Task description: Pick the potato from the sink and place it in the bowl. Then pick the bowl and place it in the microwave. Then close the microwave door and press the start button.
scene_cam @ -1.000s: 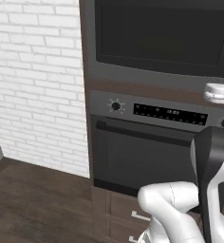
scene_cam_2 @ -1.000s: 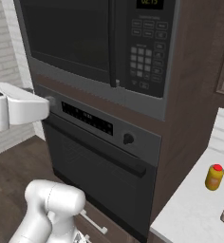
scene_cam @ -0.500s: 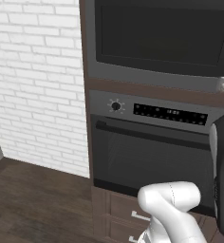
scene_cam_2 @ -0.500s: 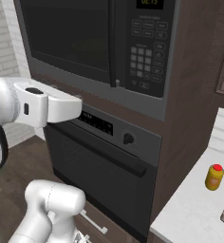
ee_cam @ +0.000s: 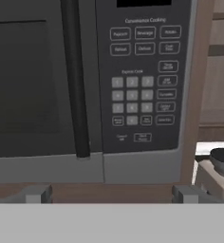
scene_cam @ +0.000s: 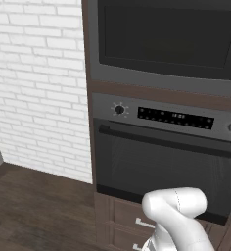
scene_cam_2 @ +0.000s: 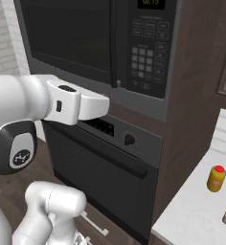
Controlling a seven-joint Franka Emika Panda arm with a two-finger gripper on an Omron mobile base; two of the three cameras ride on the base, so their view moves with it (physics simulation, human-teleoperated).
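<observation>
We found the microwave door already shut across the upper left of the right base view, so only the start button remained (the bowl's whereabouts we could not tell). Our gripper stood wide open, empty, facing the keypad.

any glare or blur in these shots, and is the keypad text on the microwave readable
Hand view: the microwave keypad is soft but its labels are mostly readable; no glare on the door. Right base view: flat, even light, the keypad is small and unreadable, and the yellow bottle casts a faint shadow on the counter. Left base view: even light, dull oven glass, no reflections.
</observation>
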